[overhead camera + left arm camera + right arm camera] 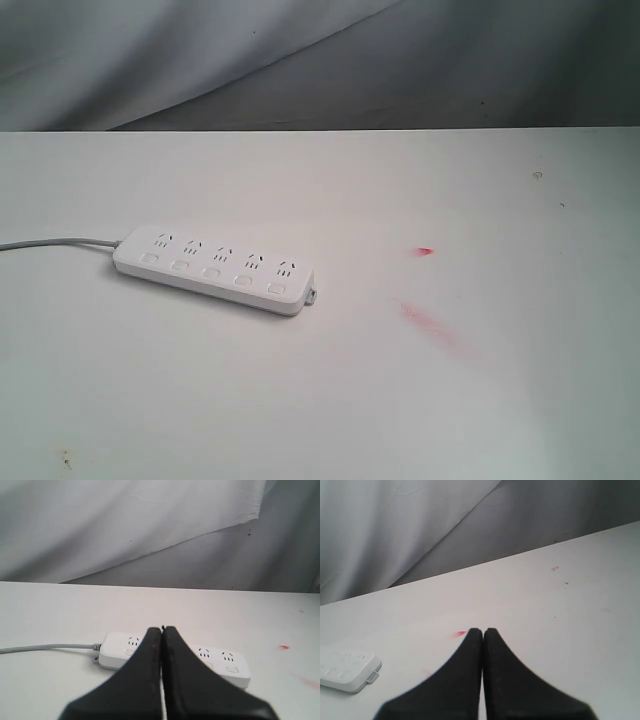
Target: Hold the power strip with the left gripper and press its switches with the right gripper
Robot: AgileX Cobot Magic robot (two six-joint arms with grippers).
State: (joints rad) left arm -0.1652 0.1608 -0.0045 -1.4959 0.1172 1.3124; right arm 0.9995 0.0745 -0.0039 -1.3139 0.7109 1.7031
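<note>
The white power strip [215,268] lies flat on the table left of centre, its grey cord [55,243] running off to the left. Its five white switches [211,272] form a row along the near side, one under each socket. Neither arm shows in the exterior view. In the left wrist view my left gripper [162,629] is shut and empty, hanging short of the power strip [227,665] and hiding its middle. My right gripper [483,630] is also shut on nothing, well away from the strip's end [350,671].
The white table [330,400] carries red smears [432,325] and a small red spot [424,251] right of the strip. A grey cloth backdrop [300,60] hangs behind the table's far edge. A small dark mark [537,175] sits at the far right.
</note>
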